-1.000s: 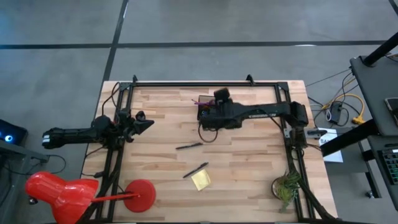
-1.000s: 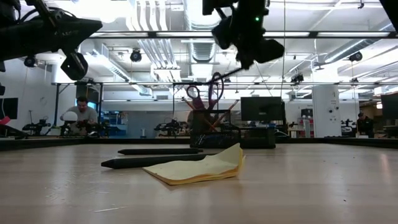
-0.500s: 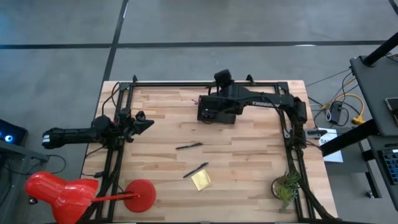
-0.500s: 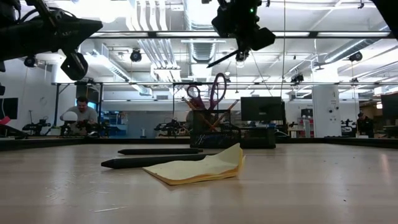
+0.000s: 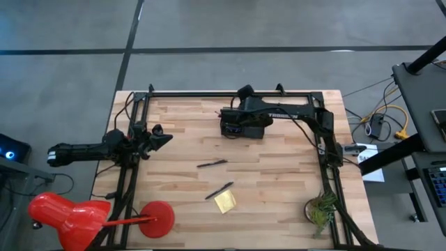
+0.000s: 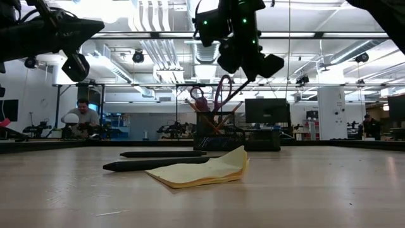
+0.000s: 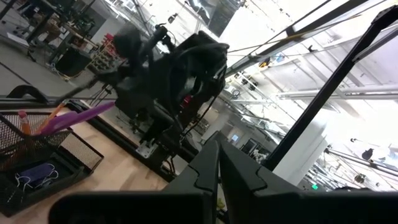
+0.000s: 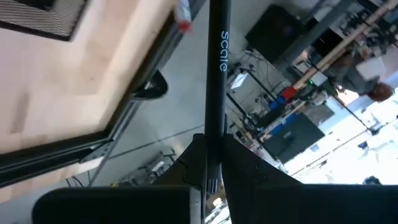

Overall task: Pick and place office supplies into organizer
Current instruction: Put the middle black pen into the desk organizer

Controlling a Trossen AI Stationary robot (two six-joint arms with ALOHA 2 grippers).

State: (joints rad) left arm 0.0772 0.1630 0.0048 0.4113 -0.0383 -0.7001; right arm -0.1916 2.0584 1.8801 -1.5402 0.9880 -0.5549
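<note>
So nearest us a yellow sticky-note pad (image 6: 205, 171) and two dark pens (image 5: 219, 190) wait on the desk (image 5: 279, 174). Farther back, our right claw (image 8: 211, 163), clamped on a black pen (image 8: 216, 74), hangs above the organizer (image 5: 240, 127), scissors (image 6: 221, 88) inside. Our left claw (image 7: 217, 171), pinched together, idles aside.

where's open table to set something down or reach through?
Free: bare wood between the left gripper and the pens, and right of the sticky-note pad up to the plant. Crowded: the back centre, where the right gripper holds a pen over the organizer.
</note>
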